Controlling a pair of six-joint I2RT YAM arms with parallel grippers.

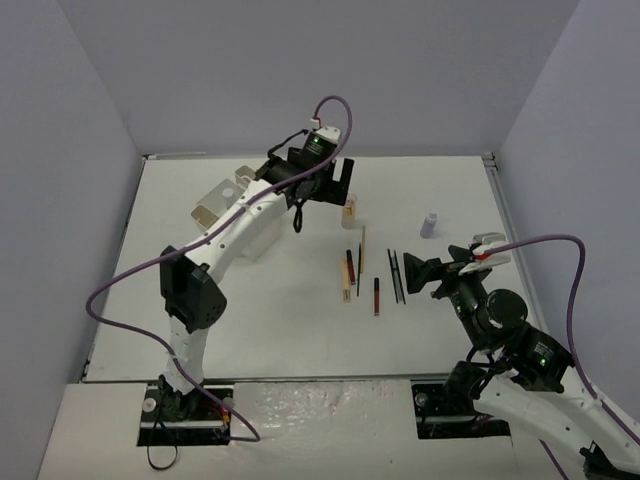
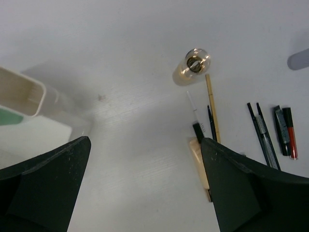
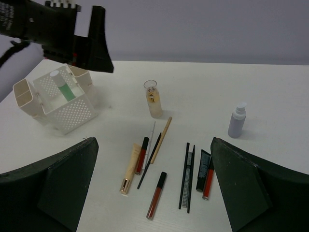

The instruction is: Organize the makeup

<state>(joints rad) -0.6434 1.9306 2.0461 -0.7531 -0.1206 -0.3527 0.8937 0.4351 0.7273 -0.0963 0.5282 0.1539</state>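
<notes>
Hovering near the little upright gold-tinted glass bottle point(image 2: 193, 65), the left fingers point(image 2: 48, 179) were spread wide, holding nothing. The bottle stood on the white surface point(image 2: 120, 72) just ahead of them, slightly right of their gap. The right fingers point(image 3: 48, 193), also spread, were way farther off.

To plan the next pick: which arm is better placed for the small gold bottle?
Left. The left arm holds open jaws close by the small gold bottle, near the white perforated plastic box. The right arm sits farther off, beyond the thin makeup sticks.
</notes>
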